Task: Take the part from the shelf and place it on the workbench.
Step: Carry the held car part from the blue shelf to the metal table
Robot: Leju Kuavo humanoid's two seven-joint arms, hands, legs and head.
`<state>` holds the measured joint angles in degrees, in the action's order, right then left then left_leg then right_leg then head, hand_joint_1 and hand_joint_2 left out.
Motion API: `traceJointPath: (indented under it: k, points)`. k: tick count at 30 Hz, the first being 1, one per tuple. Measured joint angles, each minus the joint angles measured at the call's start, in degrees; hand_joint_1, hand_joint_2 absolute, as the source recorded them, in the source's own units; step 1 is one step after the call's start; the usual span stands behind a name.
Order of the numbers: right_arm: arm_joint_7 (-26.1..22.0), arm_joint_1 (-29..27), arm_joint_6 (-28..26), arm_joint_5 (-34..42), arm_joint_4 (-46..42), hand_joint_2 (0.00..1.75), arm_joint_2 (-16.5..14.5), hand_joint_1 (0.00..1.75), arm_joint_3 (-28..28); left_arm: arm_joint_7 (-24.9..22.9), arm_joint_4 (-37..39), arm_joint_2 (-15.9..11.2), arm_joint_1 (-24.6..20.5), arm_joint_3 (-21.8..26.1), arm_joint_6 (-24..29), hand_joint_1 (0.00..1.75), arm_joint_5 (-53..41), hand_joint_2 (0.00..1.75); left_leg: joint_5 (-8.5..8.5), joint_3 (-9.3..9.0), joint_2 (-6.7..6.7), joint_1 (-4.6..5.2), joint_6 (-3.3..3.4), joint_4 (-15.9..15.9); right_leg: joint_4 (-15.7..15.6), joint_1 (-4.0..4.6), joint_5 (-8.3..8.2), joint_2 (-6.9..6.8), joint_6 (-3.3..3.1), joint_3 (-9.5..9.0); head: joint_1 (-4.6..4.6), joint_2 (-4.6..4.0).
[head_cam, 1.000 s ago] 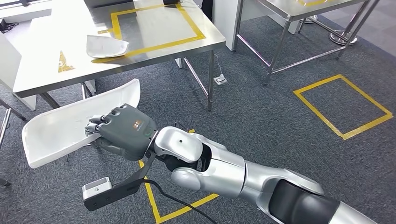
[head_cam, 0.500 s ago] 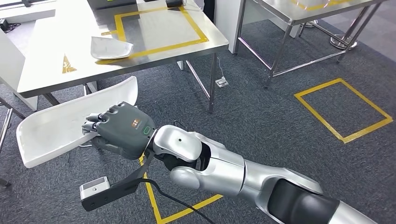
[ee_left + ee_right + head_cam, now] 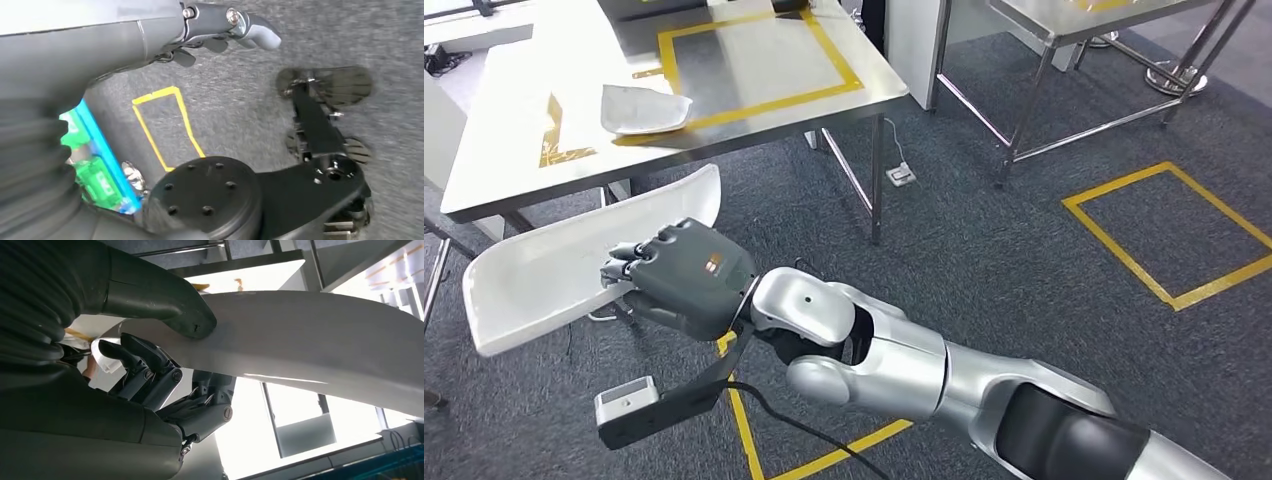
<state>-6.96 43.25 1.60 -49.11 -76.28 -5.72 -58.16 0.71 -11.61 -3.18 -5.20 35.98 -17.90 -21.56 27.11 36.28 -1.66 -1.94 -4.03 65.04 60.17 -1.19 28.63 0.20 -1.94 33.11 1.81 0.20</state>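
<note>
In the right hand point(image 3: 679, 280): the long white curved plastic part point(image 3: 574, 262), held off the grey carpet floor point(image 3: 984, 230), so the pick from the shelf looks done. Fingers lie over its top face, wrapped on the near edge. What's left is the carry and the set-down. The stainless steel bench with yellow tape outline point(image 3: 754, 60) sits ahead of the hand, just beyond the part's far end; nothing of the held part touches it yet. A smaller white curved piece point(image 3: 644, 107) already lies on that bench.

Right wrist view adds the underside of the grip: thick grey thumb point(image 3: 175, 315) pressed on the part, dark fingers point(image 3: 150, 370) curled on the opposite face, a proper pinch. Head view partly hides that thumb.

Left wrist view shows the left hand point(image 3: 225, 25) hanging over the carpet, fingers stretched out, holding nothing.
</note>
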Motion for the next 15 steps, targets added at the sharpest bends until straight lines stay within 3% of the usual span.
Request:
traceJointPath:
  k: [3, 5, 6, 9, 10, 12, 13, 15]
  points:
    - [-0.08, -0.14, -0.07, 0.00, 0.28, 1.75, -0.06, 1.75, -0.03, 0.05, 0.02, 0.01, 0.07, 0.00, 0.00, 0.00, 0.01, 1.75, 2.48, 6.88, 0.97, 0.21, 0.15, 8.56, -0.14, 0.37, 1.83, -0.48, -0.58, -2.11, -0.49, 0.00]
    - [-0.08, -0.24, -0.11, -0.01, 0.43, 1.75, -0.07, 1.75, -0.05, 0.14, 0.03, 0.01, 0.33, 0.00, 0.00, 0.00, 0.01, 1.75, 2.93, 8.93, 1.03, 0.37, 0.50, 8.15, -0.15, 0.52, 3.30, -0.57, -0.57, -3.86, -0.55, 0.00]
    - [-0.08, -0.25, -0.14, -0.01, 0.45, 1.75, -0.09, 1.75, -0.07, 0.20, 0.03, 0.00, 0.41, 0.01, 0.00, 0.00, 0.01, 1.75, 1.55, 8.72, 1.11, 0.55, 0.83, 5.49, -0.17, 0.56, 4.12, -0.64, -0.49, -4.89, -0.58, 0.00]
    - [-0.13, -0.31, -0.20, -0.02, 0.58, 1.75, -0.25, 1.75, -0.13, 0.29, 0.05, -0.15, 0.57, 0.02, 0.00, 0.00, 0.01, 1.75, -6.52, 6.83, 1.73, 1.53, 2.12, -3.86, -0.64, 0.72, 6.64, -0.83, 0.08, -7.52, -0.91, 0.00]
    - [-0.13, -0.31, -0.21, -0.02, 0.64, 1.75, -0.31, 1.75, -0.15, 0.27, 0.04, -0.20, 0.62, 0.02, 0.00, 0.00, 0.01, 1.75, -7.80, 6.33, 1.81, 1.79, 2.46, -5.27, -1.04, 0.81, 7.09, -0.86, 0.40, -8.40, -1.05, 0.00]
    - [-0.14, -0.18, -0.32, -0.03, 0.69, 1.75, -0.48, 1.75, -0.17, 0.27, 0.02, -0.21, 0.60, 0.03, 0.00, 0.00, 0.01, 1.75, -6.90, 5.01, 1.60, 1.87, 3.05, -5.99, -0.98, 0.96, 6.45, -0.90, 1.22, -9.40, -1.12, 0.00]
    - [-0.15, -0.10, -0.38, -0.04, 0.69, 1.75, -0.56, 1.75, -0.16, 0.28, 0.01, -0.21, 0.61, 0.04, 0.00, 0.00, 0.01, 1.75, -6.47, 4.11, 1.39, 1.76, 3.43, -6.41, 0.61, 0.95, 5.26, -0.87, 1.54, -8.95, -1.08, 0.00]
    - [-0.22, 0.02, -0.46, -0.08, 0.72, 1.75, -0.68, 1.75, -0.17, 0.28, 0.02, -0.21, 0.54, 0.06, 0.00, 0.00, 0.01, 1.75, -5.30, 2.01, 1.01, 1.56, 4.12, -7.08, 6.96, 0.90, 3.11, -0.67, 1.94, -4.89, -0.95, 0.00]
